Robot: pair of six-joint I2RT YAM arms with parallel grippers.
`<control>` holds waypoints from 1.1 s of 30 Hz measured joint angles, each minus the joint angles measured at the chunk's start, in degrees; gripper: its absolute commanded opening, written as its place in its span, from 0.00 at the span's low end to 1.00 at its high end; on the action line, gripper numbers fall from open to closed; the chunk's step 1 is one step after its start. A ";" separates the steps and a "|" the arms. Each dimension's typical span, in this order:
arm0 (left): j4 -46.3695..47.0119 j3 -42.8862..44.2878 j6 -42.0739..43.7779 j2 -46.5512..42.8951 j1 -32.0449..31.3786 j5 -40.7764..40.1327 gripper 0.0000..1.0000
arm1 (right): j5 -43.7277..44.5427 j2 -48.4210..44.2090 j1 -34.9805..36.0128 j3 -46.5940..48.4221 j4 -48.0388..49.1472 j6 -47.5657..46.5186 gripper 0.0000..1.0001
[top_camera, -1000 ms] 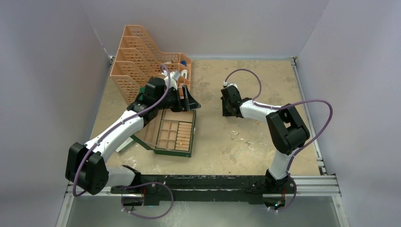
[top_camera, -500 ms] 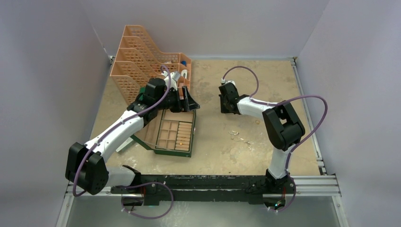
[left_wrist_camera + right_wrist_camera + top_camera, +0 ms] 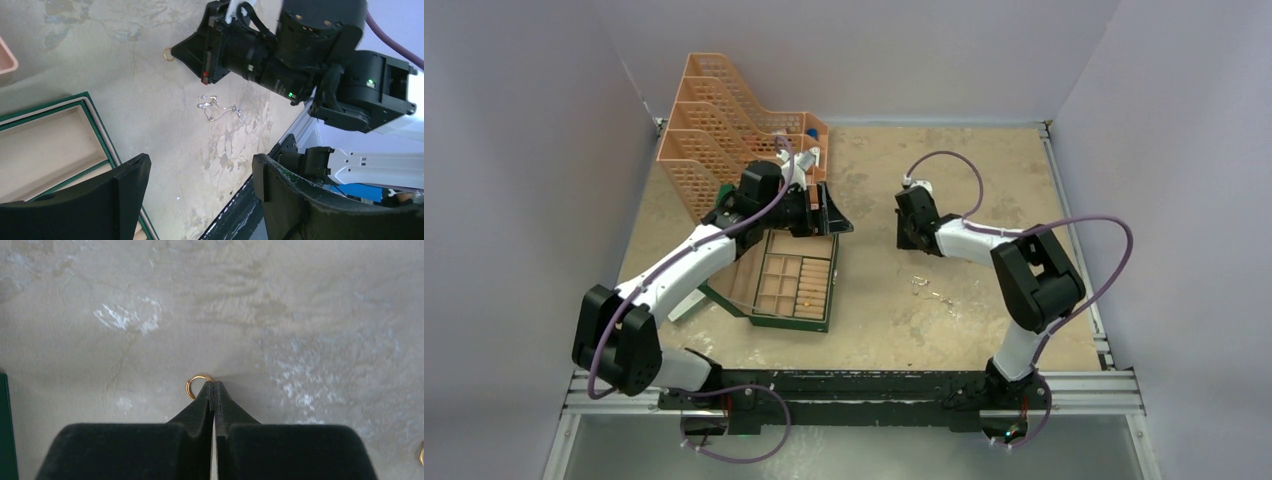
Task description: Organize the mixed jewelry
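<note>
A thin gold ring point(image 3: 195, 386) lies on the table, one end caught between the tips of my right gripper point(image 3: 214, 385), which is shut on it. The left wrist view shows the same ring point(image 3: 168, 53) at that gripper's tip, and a silvery chain point(image 3: 219, 108) loose on the table beside it. From above, the right gripper point(image 3: 906, 240) points down at mid-table, with small jewelry pieces point(image 3: 921, 284) nearer the front. My left gripper point(image 3: 200, 165) hangs open and empty by the far end of the open green box point(image 3: 792, 322).
An orange mesh file rack point(image 3: 724, 130) stands at the back left, just behind the left arm. Another gold piece point(image 3: 421, 455) shows at the right edge of the right wrist view. One box compartment holds a small gold item point(image 3: 802, 294).
My right gripper has closed from partly open to shut on the ring, and its arm has shifted slightly right. The left arm has edged a little toward the back right.
</note>
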 measured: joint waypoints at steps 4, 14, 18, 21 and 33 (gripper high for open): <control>0.17 0.39 -1.64 2.86 0.00 2.21 0.75 | -0.52 -4.74 0.02 -5.51 2.12 2.89 0.00; 4.98 0.98 -8.46 11.26 -1.40 7.39 0.67 | -8.07 -18.10 0.00 -14.67 10.73 10.40 0.00; 8.46 1.75 -10.49 13.86 -2.43 8.24 0.57 | -10.64 -21.14 0.00 -15.85 12.20 11.96 0.00; 11.08 2.73 -11.85 15.67 -2.86 8.81 0.50 | -12.17 -22.84 0.00 -16.33 12.59 12.74 0.00; 16.11 7.32 -13.97 24.61 -4.39 9.62 0.33 | -16.55 -25.55 0.00 -16.83 13.35 14.67 0.00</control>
